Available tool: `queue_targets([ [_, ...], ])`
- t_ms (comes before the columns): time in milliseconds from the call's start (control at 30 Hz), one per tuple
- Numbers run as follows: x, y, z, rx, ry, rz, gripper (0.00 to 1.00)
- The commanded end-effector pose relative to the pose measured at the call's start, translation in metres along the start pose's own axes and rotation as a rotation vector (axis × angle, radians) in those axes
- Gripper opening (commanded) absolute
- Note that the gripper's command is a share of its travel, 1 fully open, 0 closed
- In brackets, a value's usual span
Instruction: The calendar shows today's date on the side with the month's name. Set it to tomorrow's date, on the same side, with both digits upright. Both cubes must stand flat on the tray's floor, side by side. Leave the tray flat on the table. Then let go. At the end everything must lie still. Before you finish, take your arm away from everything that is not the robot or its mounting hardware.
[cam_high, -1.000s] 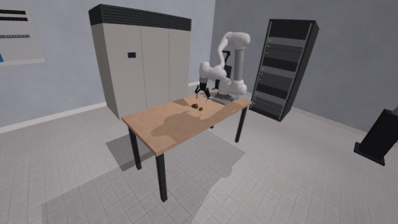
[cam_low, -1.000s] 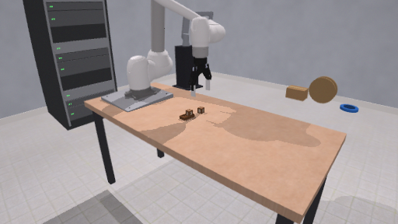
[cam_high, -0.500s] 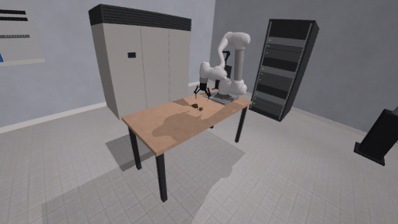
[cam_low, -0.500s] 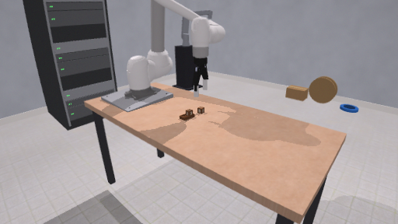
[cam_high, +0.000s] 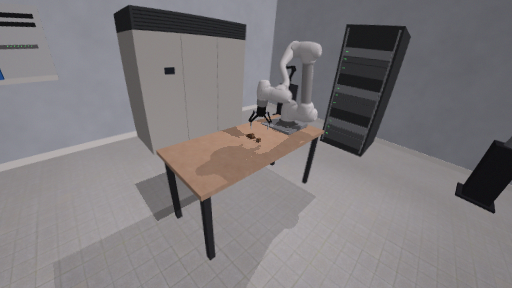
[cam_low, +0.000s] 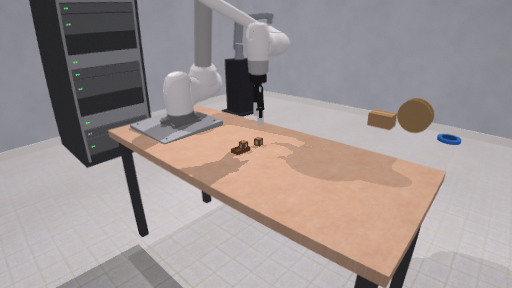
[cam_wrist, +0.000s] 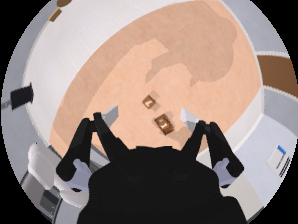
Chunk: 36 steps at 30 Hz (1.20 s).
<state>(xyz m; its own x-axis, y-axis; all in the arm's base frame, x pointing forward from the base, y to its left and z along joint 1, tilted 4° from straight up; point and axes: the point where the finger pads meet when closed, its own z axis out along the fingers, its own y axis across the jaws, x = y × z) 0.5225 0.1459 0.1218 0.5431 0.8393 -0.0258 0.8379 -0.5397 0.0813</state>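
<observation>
- Brown tray lies flat on the surface, one small brown cube standing in it.
- Second cube stands outside, just beside, at the tray's 2 o'clock in the exterior view.
</observation>
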Motion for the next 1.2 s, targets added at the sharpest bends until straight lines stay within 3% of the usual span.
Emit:
queue_targets([
  [0, 0.0000, 0.0000, 0.0004, 0.010, 0.009, -0.173, 1.00],
  [233, 0.0000, 0.0000, 0.0008, 0.010, 0.010, -0.316, 1.00],
  [300, 0.0000, 0.0000, 0.0011, 0.009, 0.010, -0.455, 1.00],
  [733, 0.0000, -0.0001, 0.0023, 0.007, 0.012, -0.876, 1.00],
  [800, 0.0000, -0.0001, 0.0023, 0.007, 0.012, -0.876, 1.00],
  [1167, 0.0000, -0.0002, 0.0034, 0.004, 0.014, -1.290, 1.00],
])
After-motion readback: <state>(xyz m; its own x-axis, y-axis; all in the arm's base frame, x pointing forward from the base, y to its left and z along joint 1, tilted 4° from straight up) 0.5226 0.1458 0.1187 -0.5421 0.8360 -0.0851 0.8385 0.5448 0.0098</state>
